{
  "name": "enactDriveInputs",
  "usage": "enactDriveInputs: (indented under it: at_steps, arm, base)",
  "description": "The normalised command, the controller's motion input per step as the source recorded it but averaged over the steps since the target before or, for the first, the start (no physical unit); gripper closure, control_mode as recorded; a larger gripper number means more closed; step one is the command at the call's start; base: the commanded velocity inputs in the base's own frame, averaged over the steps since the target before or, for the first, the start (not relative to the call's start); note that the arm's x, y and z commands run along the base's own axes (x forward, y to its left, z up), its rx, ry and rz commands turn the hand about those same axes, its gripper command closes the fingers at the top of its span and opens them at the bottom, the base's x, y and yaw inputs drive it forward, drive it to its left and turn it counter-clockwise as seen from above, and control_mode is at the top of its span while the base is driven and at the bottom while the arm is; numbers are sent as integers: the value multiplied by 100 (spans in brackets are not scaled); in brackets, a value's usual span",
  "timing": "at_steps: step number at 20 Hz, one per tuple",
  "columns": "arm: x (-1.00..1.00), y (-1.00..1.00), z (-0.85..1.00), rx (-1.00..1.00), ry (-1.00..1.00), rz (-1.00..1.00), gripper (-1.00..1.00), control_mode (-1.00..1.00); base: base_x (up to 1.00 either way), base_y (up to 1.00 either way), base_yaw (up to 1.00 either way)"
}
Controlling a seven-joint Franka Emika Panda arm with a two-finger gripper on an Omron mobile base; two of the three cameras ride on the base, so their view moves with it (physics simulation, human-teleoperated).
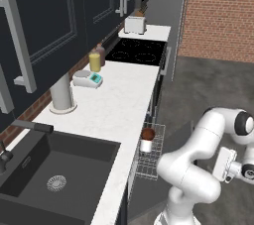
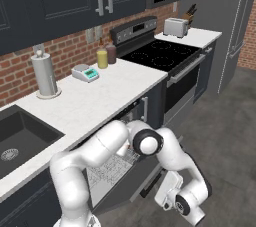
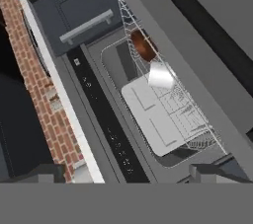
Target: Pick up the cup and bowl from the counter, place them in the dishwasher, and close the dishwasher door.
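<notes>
The cup [image 1: 146,145] and the dark bowl [image 1: 148,133] sit touching in the pulled-out wire rack [image 1: 150,157] of the dishwasher [image 3: 163,119], just below the counter [image 1: 106,115] edge at lower centre of the left base view — the bowl on the far side. In the hand view they lie at upper centre. The gripper [image 3: 128,172] hangs out in front of the dishwasher door [image 2: 137,183], fingers [image 3: 202,172] wide apart, holding nothing.

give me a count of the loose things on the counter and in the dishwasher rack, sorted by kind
Cups in the rack: 1, the cup
Bowls in the rack: 1, the bowl
Jars or bottles on the counter: 2, yellow jar, brown bottle
Scales: 1
Paper towel rolls: 1
Toasters: 1
Knife blocks: 1
Total: 8
</notes>
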Motion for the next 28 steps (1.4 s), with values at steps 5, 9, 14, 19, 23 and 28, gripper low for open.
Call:
enactDriveInputs:
  at_steps: [5, 9, 14, 19, 23, 28]
  arm:
    - [30, 0, -30, 0, 0, 10, -100, -100]
    - [23, 0, -37, 0, 0, 10, -100, -100]
    - [22, 0, -43, 0, 0, 9, -100, -100]
    - [16, -8, -55, 1, 0, 10, -100, -100]
    - [13, -13, -43, 0, 0, 9, -100, -100]
    - [27, -2, -48, 2, 0, 8, -100, -100]
  base:
    - [0, 0, 0]
    - [0, 0, 0]
    - [0, 0, 0]
    - [0, 0, 0]
    - [0, 0, 0]
    - [0, 0, 0]
